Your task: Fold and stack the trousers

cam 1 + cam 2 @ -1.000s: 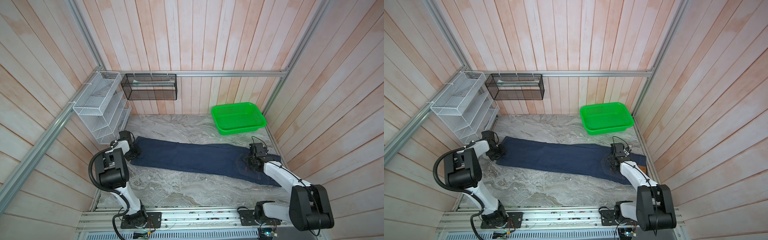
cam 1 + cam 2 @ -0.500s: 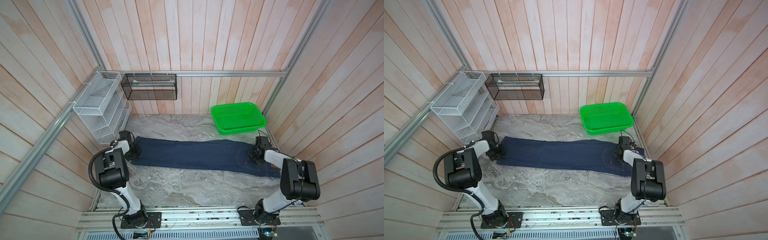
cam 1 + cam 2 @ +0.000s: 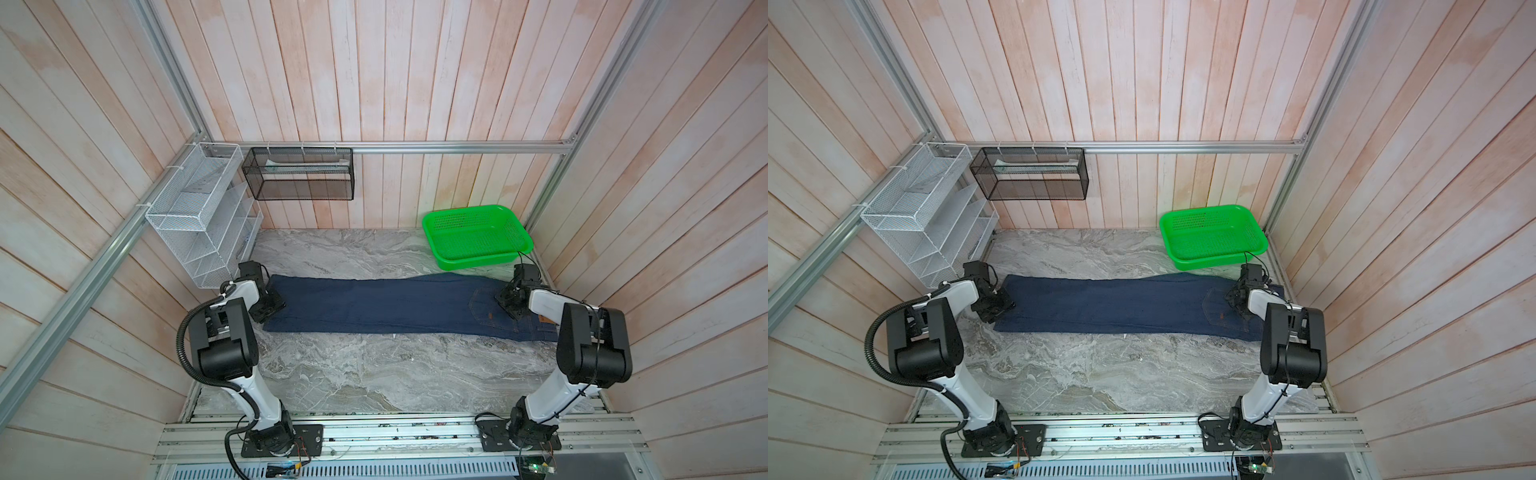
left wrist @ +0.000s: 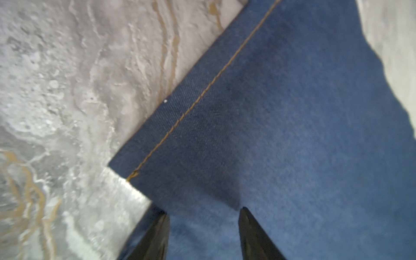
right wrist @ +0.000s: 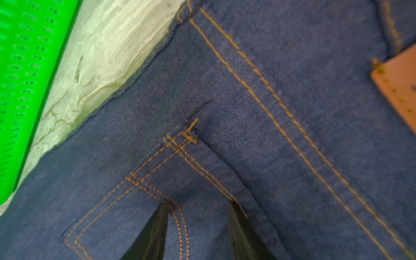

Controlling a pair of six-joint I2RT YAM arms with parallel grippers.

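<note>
The trousers [image 3: 374,305] [image 3: 1108,305] lie flat in a long dark-blue strip across the marble table, legs together, hem at the left and waist at the right. My left gripper [image 3: 272,306] [image 3: 996,309] stands over the hem corner. In the left wrist view it [image 4: 202,213] is open, both fingertips resting on flat denim [image 4: 281,112]. My right gripper [image 3: 509,299] [image 3: 1235,301] is at the waist end. In the right wrist view its jaws [image 5: 198,207] are apart, tips down on the back pocket's tan stitching, near the brown patch [image 5: 400,85].
A green perforated basket [image 3: 469,264] [image 3: 1212,262] stands at the back right, just beyond the waist. A white wire rack [image 3: 199,224] hangs on the left wall and a black mesh basket [image 3: 297,174] on the back wall. Walls stand close on both sides.
The right gripper has swung the waist end toward the back wall, so the trousers now lie straight instead of slanted. The left gripper's jaws have opened at the hem.
</note>
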